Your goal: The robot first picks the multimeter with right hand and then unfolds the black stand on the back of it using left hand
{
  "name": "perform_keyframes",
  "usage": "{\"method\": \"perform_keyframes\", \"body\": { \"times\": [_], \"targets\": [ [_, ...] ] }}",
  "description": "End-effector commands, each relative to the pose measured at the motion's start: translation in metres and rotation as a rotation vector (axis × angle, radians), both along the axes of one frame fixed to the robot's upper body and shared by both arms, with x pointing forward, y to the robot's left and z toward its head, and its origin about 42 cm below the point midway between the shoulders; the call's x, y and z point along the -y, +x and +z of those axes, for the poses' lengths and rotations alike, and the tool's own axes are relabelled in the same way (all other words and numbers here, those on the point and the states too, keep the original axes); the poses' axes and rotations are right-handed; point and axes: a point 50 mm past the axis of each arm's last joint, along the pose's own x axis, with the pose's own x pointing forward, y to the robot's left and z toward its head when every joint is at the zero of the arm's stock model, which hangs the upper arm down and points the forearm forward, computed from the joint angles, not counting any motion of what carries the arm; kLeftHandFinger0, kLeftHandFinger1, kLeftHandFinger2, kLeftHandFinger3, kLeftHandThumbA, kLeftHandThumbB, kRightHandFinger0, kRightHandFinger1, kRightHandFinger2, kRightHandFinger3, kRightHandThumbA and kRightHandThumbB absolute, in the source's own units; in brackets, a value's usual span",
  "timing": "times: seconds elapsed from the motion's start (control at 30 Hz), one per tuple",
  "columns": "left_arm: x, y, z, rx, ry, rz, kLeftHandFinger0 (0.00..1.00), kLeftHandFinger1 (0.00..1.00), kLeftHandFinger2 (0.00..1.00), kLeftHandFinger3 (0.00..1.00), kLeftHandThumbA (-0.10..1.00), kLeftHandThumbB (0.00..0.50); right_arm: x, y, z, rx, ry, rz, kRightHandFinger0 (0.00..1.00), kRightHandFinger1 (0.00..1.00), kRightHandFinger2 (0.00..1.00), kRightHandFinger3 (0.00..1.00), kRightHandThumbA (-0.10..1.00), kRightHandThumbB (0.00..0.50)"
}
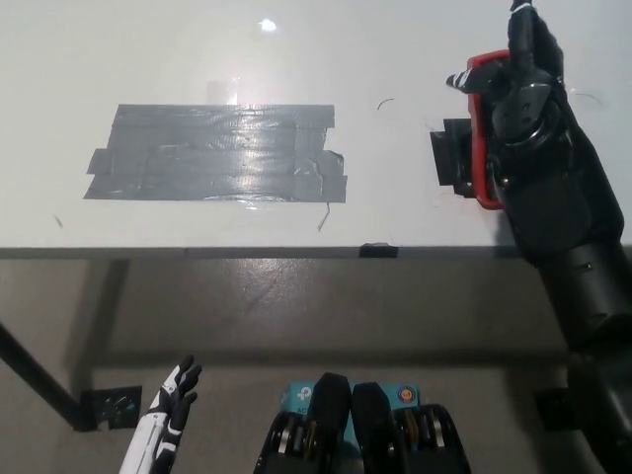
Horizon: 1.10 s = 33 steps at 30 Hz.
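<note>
The multimeter (477, 128), red-edged with a black back, lies flat on the white table (395, 59) at the far right. My black right hand (523, 94) is wrapped around it from the right, fingers shut on its body. A patch of black tape lies to the left of the meter, on the table top. My white left hand (170, 400) rests low at the bottom left, below the table edge, with its fingers spread and nothing in it.
A large patch of grey tape (217, 153) covers the table's middle left. The table's front edge (247, 252) runs across the picture, with a small black clip (378, 250) on it. Grey floor lies below.
</note>
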Motion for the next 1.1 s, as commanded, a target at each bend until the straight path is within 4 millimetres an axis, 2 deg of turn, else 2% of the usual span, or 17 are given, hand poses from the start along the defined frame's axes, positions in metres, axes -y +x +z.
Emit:
{"method": "perform_keyframes", "body": {
  "times": [0.0, 0.2, 0.3, 0.4, 0.6, 0.73, 0.9, 1.07],
  "targets": [
    [-0.003, 0.002, 0.009, 0.043, 0.006, -0.017, 1.0, 1.0, 1.0, 1.0, 1.0, 0.144, 0.004, -0.004, 0.049, 0.147, -0.052, -0.035, 1.0, 1.0, 1.0, 1.0, 1.0, 0.44],
    [-0.003, 0.002, 0.011, 0.046, 0.007, -0.015, 1.0, 1.0, 1.0, 1.0, 1.0, 0.125, 0.001, -0.012, 0.062, 0.207, -0.056, -0.039, 1.0, 1.0, 1.0, 1.0, 1.0, 0.432],
    [-0.003, 0.003, 0.011, 0.047, 0.009, -0.016, 1.0, 1.0, 1.0, 1.0, 1.0, 0.121, 0.002, -0.011, 0.061, 0.203, -0.052, -0.044, 1.0, 1.0, 1.0, 1.0, 1.0, 0.417],
    [-0.004, 0.003, 0.01, 0.05, 0.009, -0.018, 1.0, 1.0, 1.0, 1.0, 1.0, 0.125, 0.005, -0.006, 0.055, 0.159, -0.046, -0.04, 1.0, 1.0, 1.0, 1.0, 1.0, 0.432],
    [-0.002, 0.003, 0.012, 0.053, 0.014, -0.017, 1.0, 1.0, 1.0, 1.0, 1.0, 0.143, 0.01, 0.004, 0.041, 0.083, -0.011, -0.041, 1.0, 1.0, 1.0, 1.0, 1.0, 0.402],
    [-0.003, 0.003, 0.011, 0.053, 0.017, -0.018, 1.0, 1.0, 1.0, 1.0, 1.0, 0.143, 0.01, 0.008, 0.031, 0.038, 0.0, -0.034, 1.0, 1.0, 1.0, 1.0, 1.0, 0.421],
    [-0.003, 0.005, 0.012, 0.052, 0.015, -0.017, 1.0, 1.0, 1.0, 1.0, 1.0, 0.157, 0.01, 0.015, 0.019, -0.021, 0.015, -0.011, 1.0, 1.0, 1.0, 1.0, 1.0, 0.413],
    [-0.002, 0.005, 0.012, 0.056, 0.025, -0.027, 1.0, 1.0, 1.0, 1.0, 1.0, 0.177, 0.007, 0.021, 0.012, -0.063, 0.021, -0.012, 1.0, 1.0, 1.0, 1.0, 1.0, 0.375]
  ]
}}
